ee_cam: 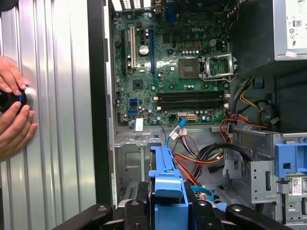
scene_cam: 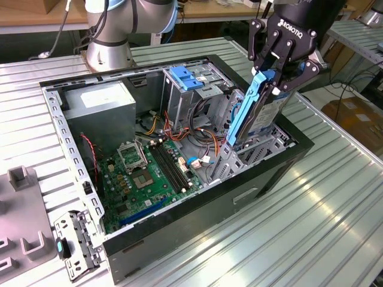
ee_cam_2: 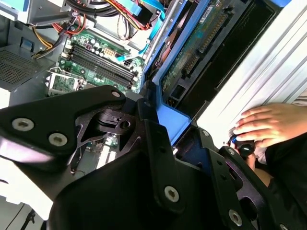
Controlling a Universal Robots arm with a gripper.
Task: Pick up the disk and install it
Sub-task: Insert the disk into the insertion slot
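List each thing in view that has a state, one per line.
gripper, shut on the disk's upper end
disk, held tilted, lower end down at the drive cage, not seated
computer case, side open, inside exposed
memory slots, empty
power supply, mounted in the case
person's hand, resting on a small dark object beside the case

In the exterior view the computer case sits mid-frame on the worktop. Inside it, the power supply lies upper left and the motherboard lower centre. Upper right, the disk, gripped by the pincer, stands tilted, its lower end inside the case.
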